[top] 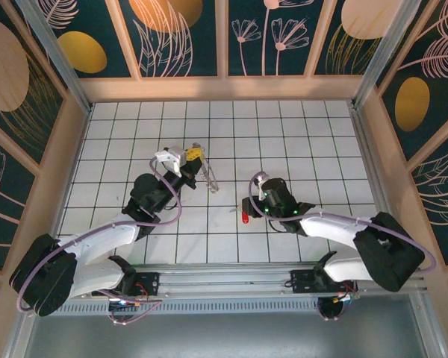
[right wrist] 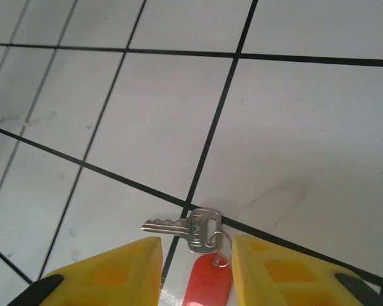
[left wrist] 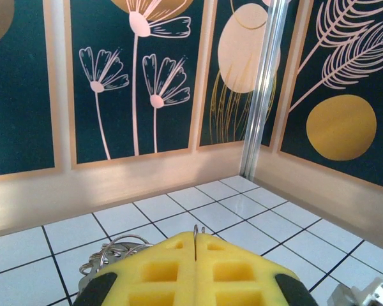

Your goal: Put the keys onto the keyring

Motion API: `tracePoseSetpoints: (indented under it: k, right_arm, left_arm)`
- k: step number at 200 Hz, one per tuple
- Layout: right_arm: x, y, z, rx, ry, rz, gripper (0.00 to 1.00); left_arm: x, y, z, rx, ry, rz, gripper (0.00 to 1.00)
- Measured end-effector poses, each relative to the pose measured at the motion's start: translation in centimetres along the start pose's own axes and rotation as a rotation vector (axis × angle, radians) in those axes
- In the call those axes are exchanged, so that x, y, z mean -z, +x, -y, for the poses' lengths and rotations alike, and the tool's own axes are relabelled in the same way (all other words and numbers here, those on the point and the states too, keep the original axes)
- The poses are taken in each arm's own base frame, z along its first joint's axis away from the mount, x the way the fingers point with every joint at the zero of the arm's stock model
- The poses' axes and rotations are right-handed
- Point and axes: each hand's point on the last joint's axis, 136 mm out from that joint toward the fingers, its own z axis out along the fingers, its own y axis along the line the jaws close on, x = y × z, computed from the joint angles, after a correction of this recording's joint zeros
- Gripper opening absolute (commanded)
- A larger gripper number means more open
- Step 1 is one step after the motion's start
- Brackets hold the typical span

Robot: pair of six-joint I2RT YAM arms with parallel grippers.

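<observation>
Not threaded yet, so near the start by my read. On the left: keyring (top: 209, 177) pinched in left gripper (top: 196, 153), pads pressed fully together on one strand of the thin wire. Rest of the loop hanging off the tips; touching the tiles or not, cannot tell. From the left wrist: wire poking up at the pad seam, loose coils bunched just beside the yellow fingers (left wrist: 159, 274). On the right: key (right wrist: 201, 231) lying flat on the tiled floor (top: 299, 142), silver blade toward the left of the wrist view, red tag (right wrist: 207, 284) hooked to its head by a small split ring (right wrist: 222, 245). Bracketed by right gripper (right wrist: 196, 247), partly open, one yellow pad either side, gripping nothing, no visible contact with the key. From above: key well apart from keyring. Left to do, as a guess: pick up key, carry to loop, find the opening, thread, let go. Likely fiddly, with a flat key on hard tile and a floppy loop. Containers: none in play, so no contents to report; just patterned walls (top: 187, 30) around the tiles.
</observation>
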Motion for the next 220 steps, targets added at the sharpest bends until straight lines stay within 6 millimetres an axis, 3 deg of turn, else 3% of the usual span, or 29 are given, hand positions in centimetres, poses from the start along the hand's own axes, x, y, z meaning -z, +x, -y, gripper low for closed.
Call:
tracePoseSetpoints:
  k: [57,139,220]
  right_arm:
    - [-1.9,1.4,1.1,-0.014,0.054,-0.079,0.30]
    - [-2.6,2.6,1.6,-0.057,0.068,-0.120,0.26]
    - [-2.9,2.5,1.2,-0.062,0.053,-0.123,0.20]
  left_arm:
    - [0.0,0.0,0.0,0.000,0.000,0.000,0.00]
    - [0.0,0.0,0.0,0.000,0.000,0.000,0.00]
    - [0.0,0.0,0.0,0.000,0.000,0.000,0.00]
